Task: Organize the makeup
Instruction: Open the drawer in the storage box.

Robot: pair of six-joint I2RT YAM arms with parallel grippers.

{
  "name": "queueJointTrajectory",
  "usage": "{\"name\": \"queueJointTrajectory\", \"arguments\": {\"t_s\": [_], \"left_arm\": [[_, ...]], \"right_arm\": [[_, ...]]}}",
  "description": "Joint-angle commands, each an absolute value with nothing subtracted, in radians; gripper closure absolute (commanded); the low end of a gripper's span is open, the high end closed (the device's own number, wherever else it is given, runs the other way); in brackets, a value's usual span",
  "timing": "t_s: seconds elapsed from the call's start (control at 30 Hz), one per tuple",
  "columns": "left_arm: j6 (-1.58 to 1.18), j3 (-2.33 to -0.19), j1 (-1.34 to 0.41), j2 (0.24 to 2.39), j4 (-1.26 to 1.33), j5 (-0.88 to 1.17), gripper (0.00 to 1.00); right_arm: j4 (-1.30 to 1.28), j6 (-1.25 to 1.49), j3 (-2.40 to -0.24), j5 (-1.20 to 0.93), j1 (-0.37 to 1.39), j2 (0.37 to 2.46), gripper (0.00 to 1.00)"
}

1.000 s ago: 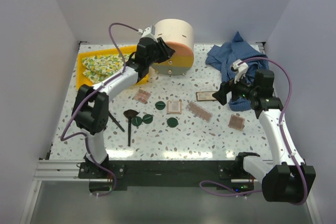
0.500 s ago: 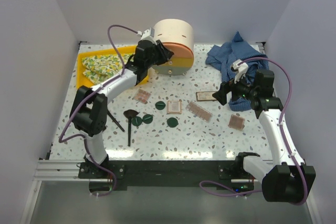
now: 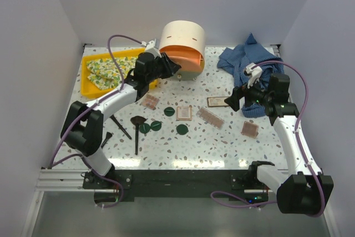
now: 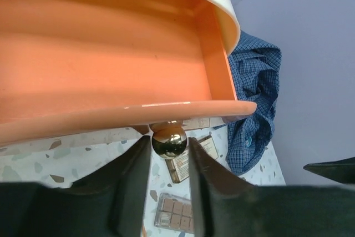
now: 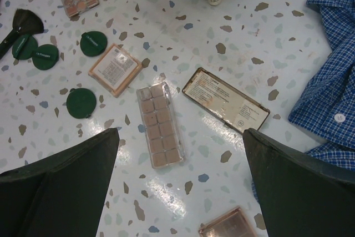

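Observation:
My left gripper [image 3: 171,68] is shut on the brass knob [image 4: 169,140] of an orange drawer [image 4: 111,54], which stands pulled out of a cream round box [image 3: 183,34]. Pink-brown palettes [image 3: 184,113] [image 3: 210,116], dark green discs [image 3: 156,125] and a fan-headed brush [image 3: 137,131] lie scattered across the middle of the table. Over its right half hangs my right gripper [image 3: 236,99], open and holding nothing. In the right wrist view a long palette [image 5: 159,125] and a label-up palette [image 5: 224,99] lie below the open gripper [image 5: 180,131], with discs [image 5: 81,102] to the left.
A yellow tray [image 3: 89,62] holding a leaf-patterned cloth [image 3: 108,69] sits at the back left. A crumpled blue checked cloth [image 3: 247,59] lies at the back right, behind my right arm. White walls close in three sides of the speckled table.
The left gripper has drawn back toward the front left with the knob, and the orange drawer now stands open. The right arm has not moved.

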State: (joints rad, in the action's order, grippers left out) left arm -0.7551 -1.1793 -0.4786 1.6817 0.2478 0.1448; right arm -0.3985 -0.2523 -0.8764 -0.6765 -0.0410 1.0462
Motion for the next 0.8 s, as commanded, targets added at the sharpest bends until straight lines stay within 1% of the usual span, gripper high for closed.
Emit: {"name": "queueJointTrajectory", "arguments": {"t_s": [0.0,0.03,0.07,0.1,0.13,0.2,0.23,0.33,0.43,0.53,0.67,0.77], "left_arm": [[-0.727,-1.172,-0.482,1.651,0.281,0.184,0.54],[-0.726,-1.175,-0.48,1.649,0.278,0.187,0.5],[-0.719,-1.177,-0.48,1.648,0.276,0.199,0.42],[-0.715,-1.178,-0.48,1.643,0.269,0.205,0.39],[-0.709,-1.18,-0.48,1.641,0.265,0.212,0.32],[-0.693,-1.178,-0.479,1.628,0.253,0.23,0.27],[-0.687,-1.178,-0.48,1.621,0.25,0.239,0.23],[-0.657,-1.164,-0.479,1.585,0.238,0.262,0.16],[-0.615,-1.143,-0.474,1.54,0.215,0.273,0.12],[-0.575,-1.118,-0.463,1.494,0.18,0.285,0.1],[-0.503,-1.069,-0.442,1.428,0.135,0.29,0.09],[-0.434,-1.039,-0.44,1.362,0.057,0.247,0.09]], "right_arm": [[-0.387,-0.268,-0.89,-0.695,-0.043,1.026,0.01],[-0.388,-0.27,-0.891,-0.695,-0.043,1.028,0.02],[-0.388,-0.27,-0.891,-0.693,-0.043,1.028,0.01],[-0.388,-0.27,-0.891,-0.695,-0.043,1.028,0.01],[-0.39,-0.27,-0.891,-0.695,-0.043,1.028,0.02],[-0.39,-0.272,-0.891,-0.693,-0.043,1.025,0.01],[-0.391,-0.272,-0.891,-0.695,-0.043,1.026,0.01],[-0.39,-0.273,-0.89,-0.695,-0.044,1.022,0.01],[-0.387,-0.275,-0.888,-0.692,-0.043,1.023,0.02],[-0.39,-0.278,-0.89,-0.693,-0.044,1.034,0.02],[-0.393,-0.291,-0.887,-0.703,-0.043,1.037,0.01],[-0.393,-0.308,-0.882,-0.719,-0.043,1.04,0.01]]}}
